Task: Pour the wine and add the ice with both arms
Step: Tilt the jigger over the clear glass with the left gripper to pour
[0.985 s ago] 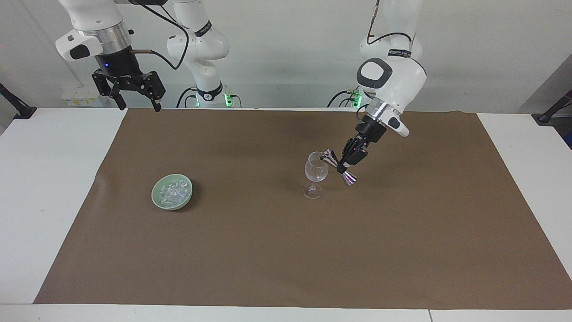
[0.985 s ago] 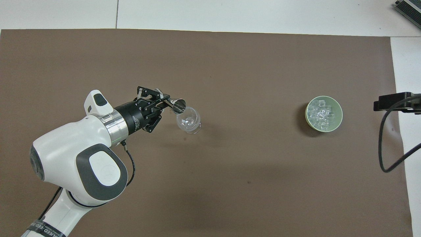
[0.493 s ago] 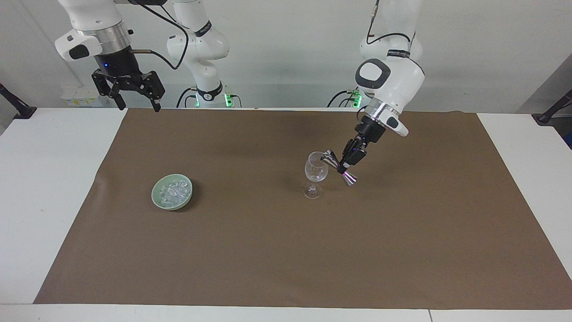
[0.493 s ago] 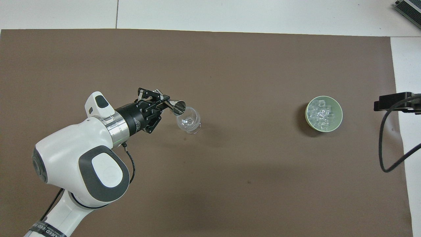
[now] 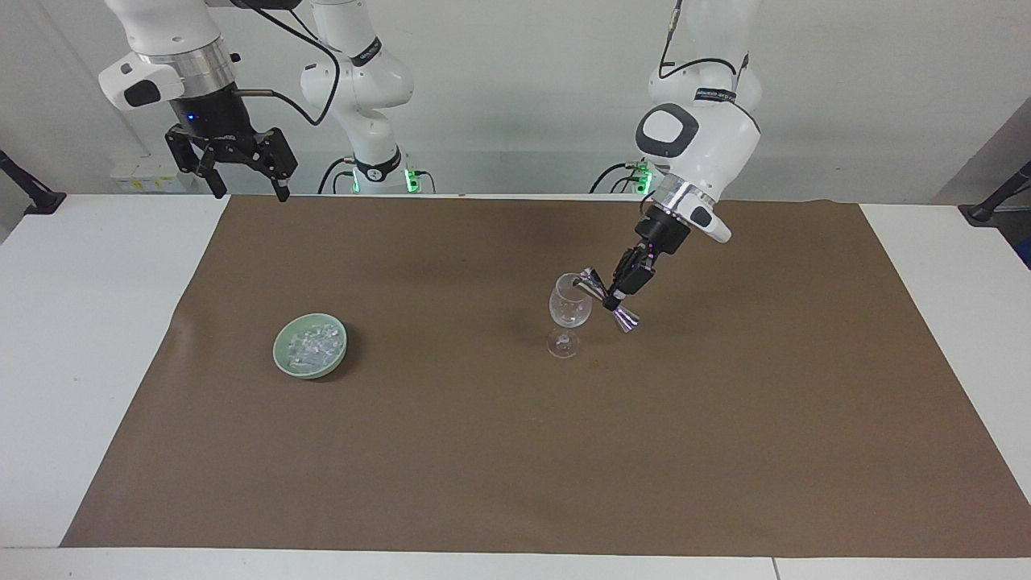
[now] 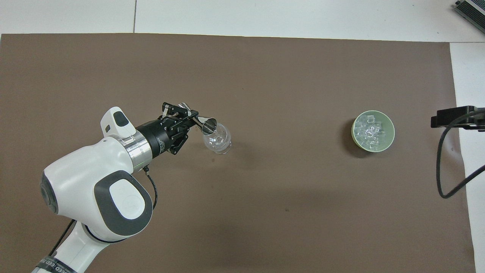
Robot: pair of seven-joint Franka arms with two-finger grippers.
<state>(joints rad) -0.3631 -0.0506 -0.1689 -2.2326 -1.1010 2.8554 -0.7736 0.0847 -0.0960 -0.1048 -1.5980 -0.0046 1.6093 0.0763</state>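
Note:
A clear stemmed wine glass (image 5: 570,310) (image 6: 217,140) stands upright on the brown mat, toward the left arm's end. My left gripper (image 5: 616,300) (image 6: 189,115) is shut on the waist of a silver metal jigger (image 5: 598,287) (image 6: 206,124). The jigger is tipped, with its mouth at the glass's rim. No wine shows. The ice (image 5: 316,341) (image 6: 369,131) lies heaped in a pale green bowl (image 5: 282,354) (image 6: 391,131) toward the right arm's end. My right gripper (image 5: 250,193) waits open and empty, high over the mat's right edge, beyond the bowl.
The brown mat (image 5: 515,451) (image 6: 265,212) covers most of the white table (image 5: 80,362). A black cable (image 6: 441,167) loops over the mat's edge beside the bowl.
The left arm's wrist has shifted slightly and the jigger keeps about the same tilt over the glass. The right arm, the glass and the bowl have not moved.

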